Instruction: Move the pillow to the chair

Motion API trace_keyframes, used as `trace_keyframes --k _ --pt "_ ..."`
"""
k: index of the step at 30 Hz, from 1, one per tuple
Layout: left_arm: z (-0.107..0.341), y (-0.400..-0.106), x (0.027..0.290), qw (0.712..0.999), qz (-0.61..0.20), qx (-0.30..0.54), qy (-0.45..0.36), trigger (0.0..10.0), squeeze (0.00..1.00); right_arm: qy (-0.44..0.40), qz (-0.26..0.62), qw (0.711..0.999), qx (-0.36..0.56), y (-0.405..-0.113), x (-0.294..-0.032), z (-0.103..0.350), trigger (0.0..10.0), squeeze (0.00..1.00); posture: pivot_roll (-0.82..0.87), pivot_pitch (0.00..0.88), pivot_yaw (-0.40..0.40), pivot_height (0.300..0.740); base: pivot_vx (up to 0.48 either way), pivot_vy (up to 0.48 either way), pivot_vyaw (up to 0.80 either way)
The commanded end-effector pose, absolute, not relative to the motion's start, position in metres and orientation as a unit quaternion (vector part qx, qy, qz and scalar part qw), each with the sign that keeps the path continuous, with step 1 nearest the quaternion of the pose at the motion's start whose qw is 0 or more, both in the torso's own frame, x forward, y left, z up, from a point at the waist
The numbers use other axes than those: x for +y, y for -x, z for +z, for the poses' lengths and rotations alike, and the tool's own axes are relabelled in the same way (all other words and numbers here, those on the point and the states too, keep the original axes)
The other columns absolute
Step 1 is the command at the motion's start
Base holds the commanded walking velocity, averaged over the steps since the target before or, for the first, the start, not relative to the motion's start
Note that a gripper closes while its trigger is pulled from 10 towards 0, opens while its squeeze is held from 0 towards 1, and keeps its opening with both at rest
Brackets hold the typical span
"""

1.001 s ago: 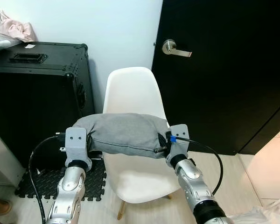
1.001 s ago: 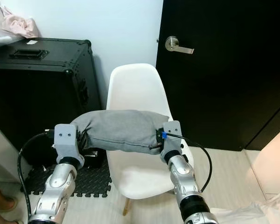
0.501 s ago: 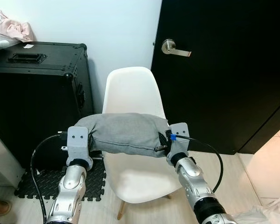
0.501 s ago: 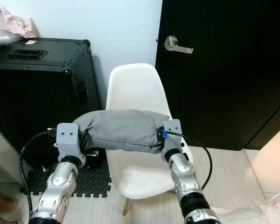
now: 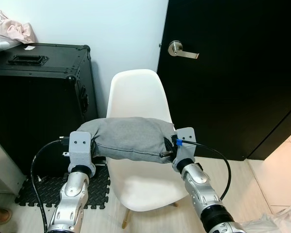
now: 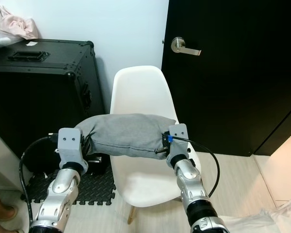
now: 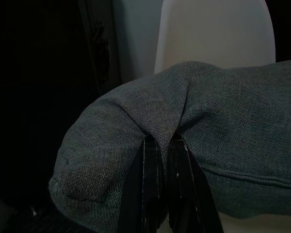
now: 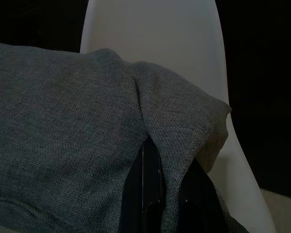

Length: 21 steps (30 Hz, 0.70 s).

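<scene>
A grey pillow [image 5: 128, 139] hangs in the air between my two arms, in front of a white chair [image 5: 138, 94] and above its seat [image 5: 145, 187]. My left gripper [image 7: 161, 145] is shut on the pillow's left end, pinching a fold of fabric between its fingers. My right gripper [image 8: 162, 155] is shut on the pillow's right end in the same way. The pillow [image 6: 123, 133] spans the chair's width and hides the lower part of its backrest.
A large black case [image 5: 36, 97] stands left of the chair, with pink cloth [image 5: 14, 29] on top. A black door [image 5: 233, 73] with a silver lever handle [image 5: 180, 51] is at right. A black foam mat [image 5: 53, 187] lies under the case.
The pillow and both grippers have hardly moved; the view has shifted very slightly.
</scene>
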State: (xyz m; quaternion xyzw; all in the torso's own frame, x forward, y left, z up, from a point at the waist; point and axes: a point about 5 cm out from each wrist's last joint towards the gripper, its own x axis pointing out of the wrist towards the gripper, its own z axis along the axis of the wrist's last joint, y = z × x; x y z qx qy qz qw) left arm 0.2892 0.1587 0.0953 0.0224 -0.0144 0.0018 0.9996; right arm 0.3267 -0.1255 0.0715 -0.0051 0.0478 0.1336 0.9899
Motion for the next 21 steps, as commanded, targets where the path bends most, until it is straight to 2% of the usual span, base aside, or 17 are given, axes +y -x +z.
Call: trace_keyframes --k 1,9,21 --pt "0.0974 -0.2902 0.1478 0.999 -0.022 -0.024 -0.026 10.0 0.00 0.009 0.148 0.989 0.026 -0.3284 -0.1203 0.0776 10.0 0.00 0.07 0.042 -0.053 0.740 0.000 0.000 0.00" --pt "0.0968 -0.2906 0.1461 0.999 -0.025 -0.024 -0.025 10.0 0.00 0.010 0.148 0.989 0.027 -0.3276 -0.1201 0.0765 10.0 0.00 0.06 0.022 -0.052 0.740 0.000 0.000 0.00" --pt "0.0967 -0.2913 0.1469 0.999 -0.024 -0.024 -0.023 10.0 0.00 0.011 0.148 0.989 0.029 -0.3286 -0.1197 0.0765 10.0 0.00 0.07 0.041 -0.056 0.740 0.000 0.000 0.00"
